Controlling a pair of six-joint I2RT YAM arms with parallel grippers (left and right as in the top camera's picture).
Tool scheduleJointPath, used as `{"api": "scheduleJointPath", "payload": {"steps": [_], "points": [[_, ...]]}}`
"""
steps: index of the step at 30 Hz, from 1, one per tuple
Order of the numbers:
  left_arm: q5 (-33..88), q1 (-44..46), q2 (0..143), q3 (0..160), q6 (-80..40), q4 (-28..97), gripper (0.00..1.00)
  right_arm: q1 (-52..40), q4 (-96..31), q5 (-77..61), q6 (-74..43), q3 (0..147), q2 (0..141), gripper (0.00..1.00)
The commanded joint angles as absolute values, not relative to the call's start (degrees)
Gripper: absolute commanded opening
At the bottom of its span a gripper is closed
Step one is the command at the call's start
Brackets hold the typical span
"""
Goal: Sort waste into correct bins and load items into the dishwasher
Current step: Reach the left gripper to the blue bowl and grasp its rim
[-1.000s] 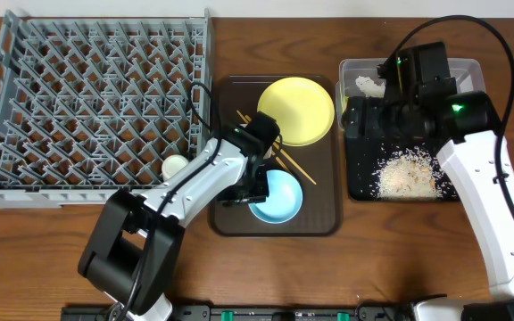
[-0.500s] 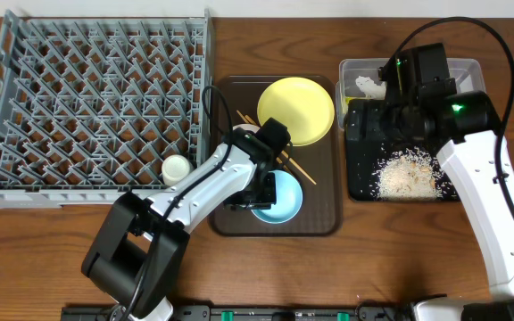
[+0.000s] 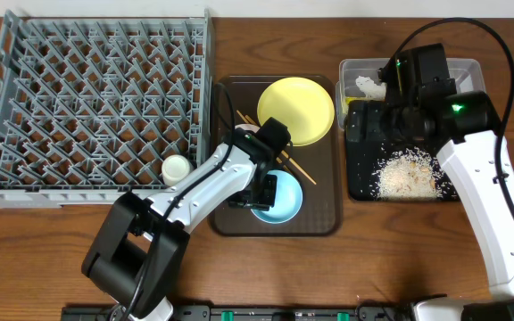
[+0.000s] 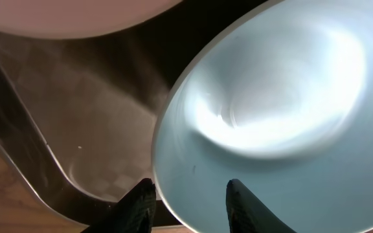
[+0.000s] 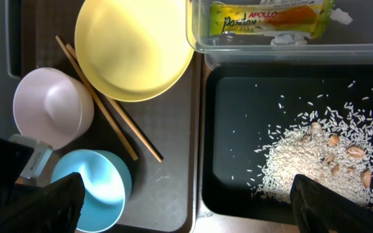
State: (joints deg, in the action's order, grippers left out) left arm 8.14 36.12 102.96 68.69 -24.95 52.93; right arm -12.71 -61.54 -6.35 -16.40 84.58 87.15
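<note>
Sky-blue plastic fills the left wrist view as the left gripper (image 4: 190, 204) straddles the near rim of the light-blue bowl (image 3: 279, 198), one finger outside the wall and one inside; the jaws stand part-way apart with a gap showing, so the rim looks bracketed rather than clamped, a stance that suits lifting the bowl by its edge; the bowl sits by the front edge of the brown serving tray (image 3: 230, 218), with the yellow plate (image 3: 295, 109) at the back right corner, the white bowl (image 5: 52, 107) by the left edge and the chopsticks (image 5: 109, 126) lying slantwise across the middle; the small white cup (image 3: 176, 168) appears to rest at the front right corner of the grey dish rack (image 3: 25, 178), where the other dishes probably belong; over on the bench's right side the snack wrapper (image 5: 271, 16) and tissue (image 3: 368, 86) lie in the clear tub (image 3: 471, 67), and rice scraps (image 5: 309, 155) are heaped in the black tray (image 5: 238, 194), so the waste looks sorted; the right gripper (image 5: 193, 204) hangs above them spread wide, holding nothing.
</note>
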Motion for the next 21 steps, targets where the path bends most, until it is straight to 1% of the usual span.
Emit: {"api": "scheduleJointPath", "payload": {"steps": [1,17,21], "points": [[6.8,36.1,103.7,67.6,-23.0,53.1,0.38,-12.4,-61.6,-5.8,-15.6,84.2,87.3,0.99],[6.8,36.1,103.7,63.0,-23.2,50.4,0.37,-12.4,-62.2,-5.8,-15.6,84.2,87.3,0.99],[6.8,36.1,103.7,63.1,-23.2,50.7,0.33,-12.4,-62.2,-5.8,-15.6,84.2,87.3,0.99]]}}
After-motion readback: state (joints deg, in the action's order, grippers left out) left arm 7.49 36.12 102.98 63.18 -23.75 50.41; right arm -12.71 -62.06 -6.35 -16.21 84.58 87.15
